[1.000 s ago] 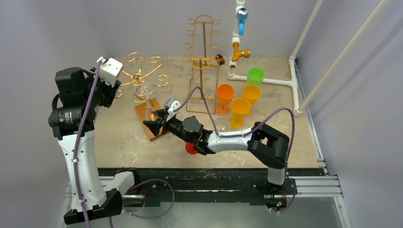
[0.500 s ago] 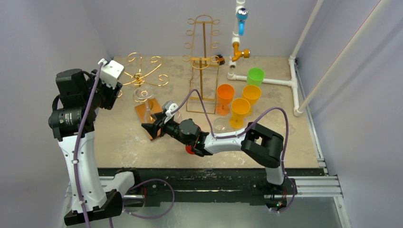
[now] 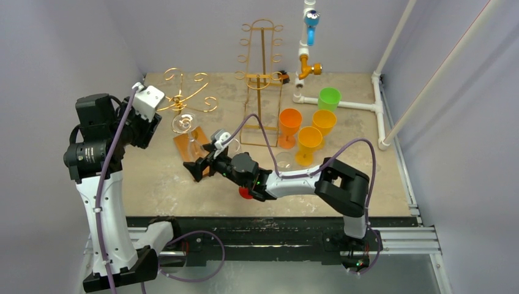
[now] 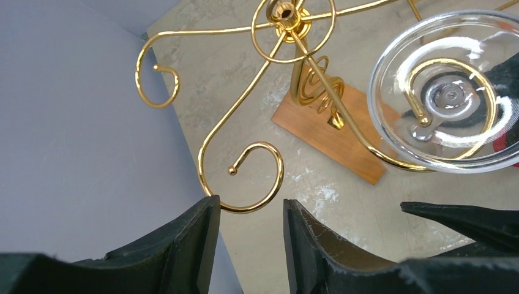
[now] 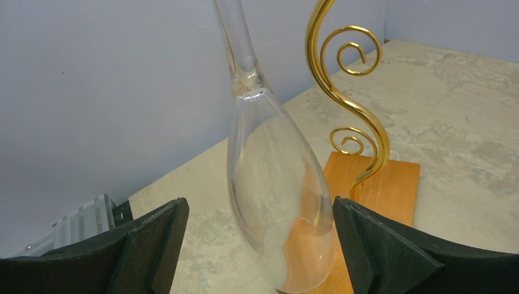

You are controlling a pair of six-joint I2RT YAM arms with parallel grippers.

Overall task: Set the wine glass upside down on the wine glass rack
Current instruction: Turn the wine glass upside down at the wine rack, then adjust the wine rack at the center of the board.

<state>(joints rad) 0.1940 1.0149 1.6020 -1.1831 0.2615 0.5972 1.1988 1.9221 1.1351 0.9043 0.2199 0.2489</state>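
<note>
The clear wine glass (image 5: 275, 177) hangs upside down from a curled arm of the gold wine glass rack (image 3: 177, 98). Its round foot (image 4: 447, 98) rests on the hook and its bowl points down over the rack's wooden base (image 5: 379, 184). My right gripper (image 5: 260, 208) is open, one finger on each side of the bowl with a gap on the left side only; from above it (image 3: 197, 164) is at the base's near edge. My left gripper (image 4: 251, 205) stands open at the rack's left side (image 3: 152, 127), with a gold loop (image 4: 245, 177) just ahead of its tips.
A tall gold rack (image 3: 262, 73) stands behind the right arm. Three orange cups (image 3: 310, 141), a green cup (image 3: 329, 97) and a small clear glass (image 3: 283, 162) are to the right, with white pipes (image 3: 349, 105) behind them. A red object (image 3: 246, 193) lies under the right arm.
My right gripper has opened wide and let go of the glass bowl, which now hangs from the rack. The left gripper has shifted slightly right toward the rack.
</note>
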